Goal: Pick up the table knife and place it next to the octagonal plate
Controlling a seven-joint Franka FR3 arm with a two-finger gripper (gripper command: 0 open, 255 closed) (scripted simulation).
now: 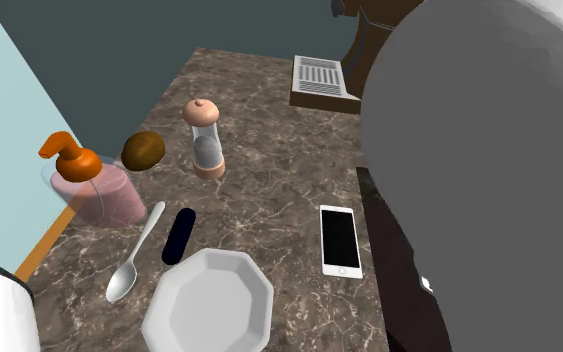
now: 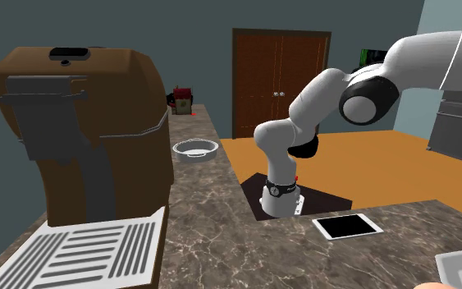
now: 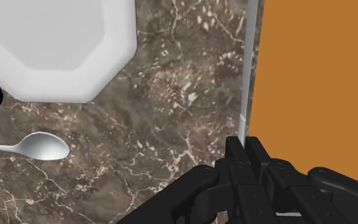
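My gripper (image 3: 244, 151) is shut on the table knife (image 3: 246, 76). Its thin grey blade runs straight out from between the black fingers, above the marble counter's edge. The white octagonal plate (image 3: 56, 44) lies on the counter well off to one side of the blade, with bare marble between them. In the shoulder view the octagonal plate (image 1: 209, 305) sits near the counter's front edge, and the arm's grey bulk (image 1: 489, 180) covers that view's right side.
A metal spoon (image 1: 134, 255) and a black oblong thing (image 1: 178, 236) lie left of the plate. A phone (image 1: 340, 240), a grinder (image 1: 206, 138), a brown round thing (image 1: 143, 150) and a pink soap dispenser (image 1: 94, 185) stand around. A brown coffee machine (image 2: 81, 123) rises farther along. Orange floor (image 3: 317, 83) lies beyond the counter edge.
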